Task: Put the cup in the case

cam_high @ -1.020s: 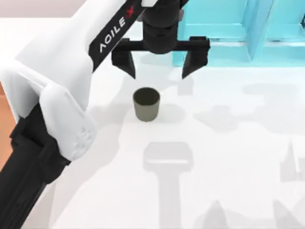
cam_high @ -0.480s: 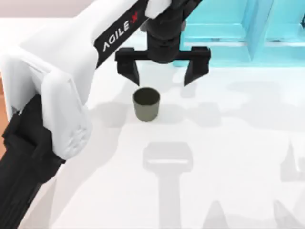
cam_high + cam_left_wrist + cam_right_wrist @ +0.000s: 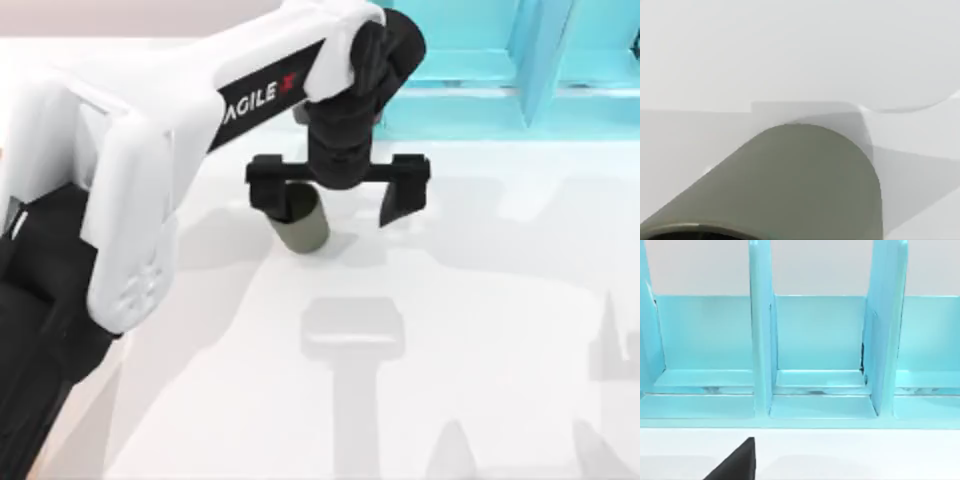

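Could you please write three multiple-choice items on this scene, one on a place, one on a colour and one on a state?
1. Where is the cup relative to the left end effector?
A. Under its left finger, off-centre in the spread
B. Far out by the table's right edge
C. Inside the case

2. What colour is the case?
A. Red
B. Light turquoise blue
C. Black

3. How do the left end effector's fingers stand?
A. Shut on the cup
B. Shut on nothing
C. Spread open

Answers:
1 A: the top view shows the left finger over the cup's rim, the other finger well clear to its right.
2 B: its dividers and back wall are turquoise in the right wrist view.
3 C: a wide gap separates the two fingers in the top view.
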